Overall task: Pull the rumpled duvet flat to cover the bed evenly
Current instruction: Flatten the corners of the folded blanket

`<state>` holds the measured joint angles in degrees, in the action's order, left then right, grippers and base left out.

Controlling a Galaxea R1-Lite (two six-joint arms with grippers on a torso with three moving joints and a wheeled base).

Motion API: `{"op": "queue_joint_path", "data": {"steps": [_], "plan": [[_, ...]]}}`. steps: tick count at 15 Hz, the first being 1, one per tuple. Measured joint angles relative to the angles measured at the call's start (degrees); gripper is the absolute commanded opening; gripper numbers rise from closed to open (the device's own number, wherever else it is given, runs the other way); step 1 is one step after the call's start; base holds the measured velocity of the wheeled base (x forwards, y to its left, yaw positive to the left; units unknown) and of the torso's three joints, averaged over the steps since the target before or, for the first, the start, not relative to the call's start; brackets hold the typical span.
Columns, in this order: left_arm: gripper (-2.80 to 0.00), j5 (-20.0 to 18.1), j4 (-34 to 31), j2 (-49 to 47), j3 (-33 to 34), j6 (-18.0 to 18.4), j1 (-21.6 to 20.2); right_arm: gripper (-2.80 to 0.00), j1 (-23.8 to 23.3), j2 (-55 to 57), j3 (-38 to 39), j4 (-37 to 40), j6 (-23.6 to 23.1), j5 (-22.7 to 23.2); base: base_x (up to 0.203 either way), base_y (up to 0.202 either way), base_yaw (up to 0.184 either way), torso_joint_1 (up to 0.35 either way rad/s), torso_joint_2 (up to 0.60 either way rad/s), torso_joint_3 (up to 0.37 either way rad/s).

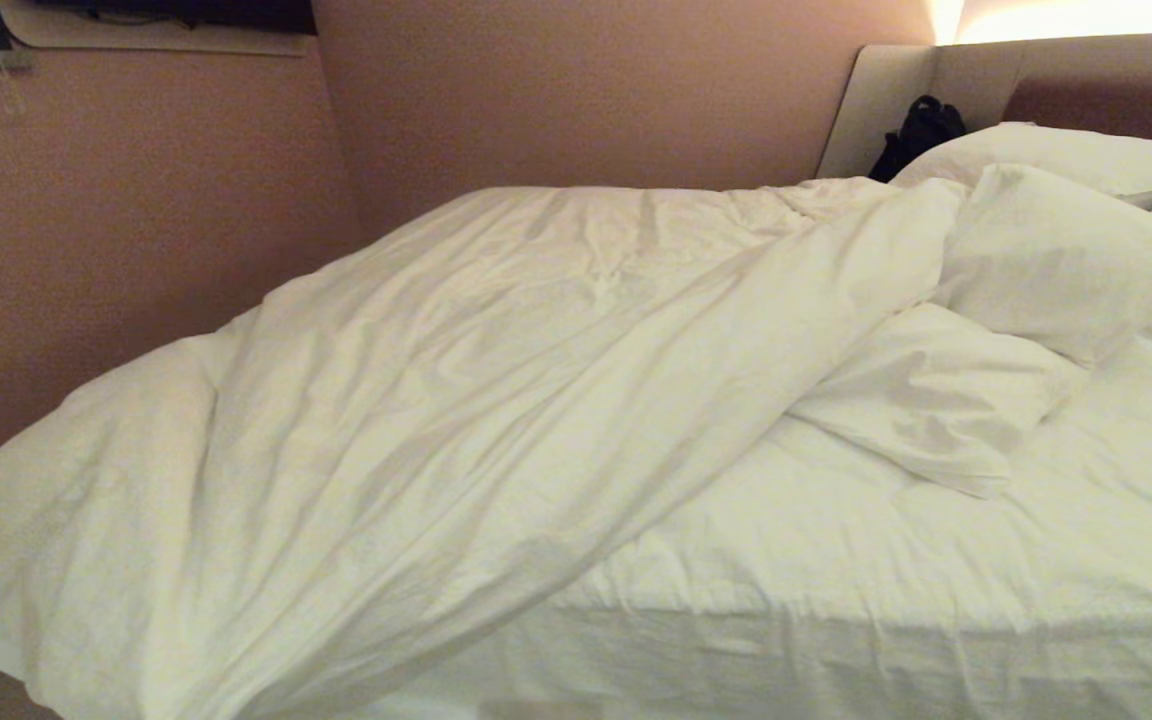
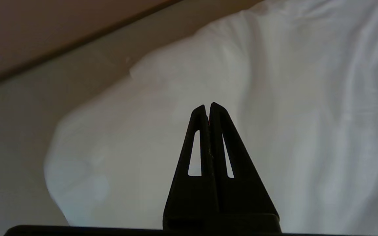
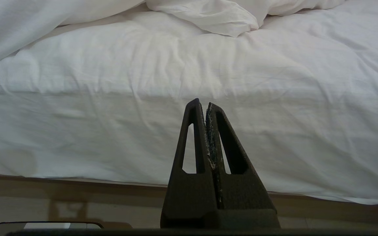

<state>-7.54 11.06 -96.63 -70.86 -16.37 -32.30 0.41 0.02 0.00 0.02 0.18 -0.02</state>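
Duvet point(image 1: 456, 400) bunched on bed's point(image 1: 936, 600) foot-end, soft/bulky, likely draggy; grip hanging corner; left gripper point(image 2: 207, 108) & right gripper point(image 3: 202, 105) closed, empty.

Bed point(image 1: 936, 640) bears rumpled duvet point(image 1: 436, 420) bunched toward left, pillows point(image 1: 1066, 250) at headboard end, bare sheet right

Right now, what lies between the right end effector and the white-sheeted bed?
Nothing: in the right wrist view, only open air separates the shut right end effector from the bed.
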Motion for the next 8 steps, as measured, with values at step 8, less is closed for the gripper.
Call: {"op": "queue_joint_path", "data": {"steps": [8], "plan": [[-2.80, -38.1, 26.4, -23.5, -4.5, 10.3, -21.6, -2.80, 0.0, 0.0, 0.0, 0.0, 0.0, 0.0, 0.000, 0.000, 0.000, 0.000, 0.00, 0.000]]}}
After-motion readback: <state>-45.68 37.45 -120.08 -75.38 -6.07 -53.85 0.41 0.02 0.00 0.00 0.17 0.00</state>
